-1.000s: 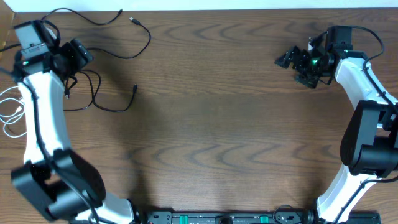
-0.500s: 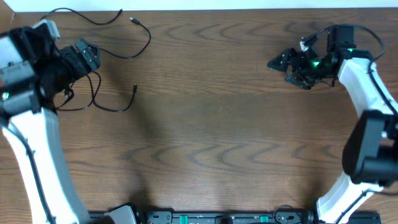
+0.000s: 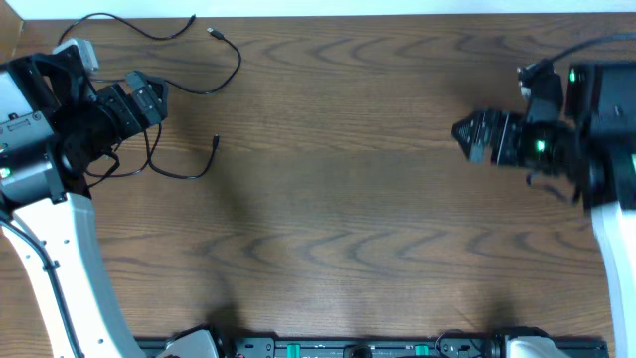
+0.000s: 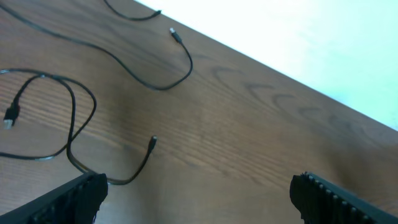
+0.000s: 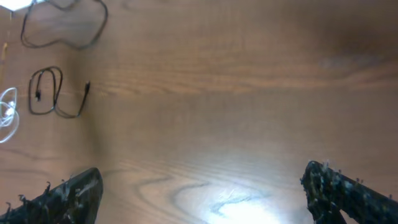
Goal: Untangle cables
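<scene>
Two black cables lie at the table's far left. The longer black cable (image 3: 237, 62) (image 4: 166, 86) (image 5: 62, 46) curves along the far edge, with a plug end (image 4: 176, 36) lying free. The shorter black cable (image 3: 179, 175) (image 4: 73, 124) (image 5: 61, 90) is looped just below my left gripper (image 3: 151, 99) (image 4: 199, 202), which hangs open above it with nothing between its fingers. The white cable (image 5: 6, 118) shows only at the left edge of the right wrist view. My right gripper (image 3: 465, 135) (image 5: 202, 199) is open over bare wood at the right.
The wooden table (image 3: 338, 219) ends at a white strip (image 3: 397, 6) along its far edge. A brown box corner (image 3: 8, 40) sits at the far left. The left arm's white link (image 3: 60, 259) stretches down the left side.
My left arm has risen and swung over the left edge, covering the white cable from above, and its jaws have widened slightly. My right arm has pulled back from the far edge and risen.
</scene>
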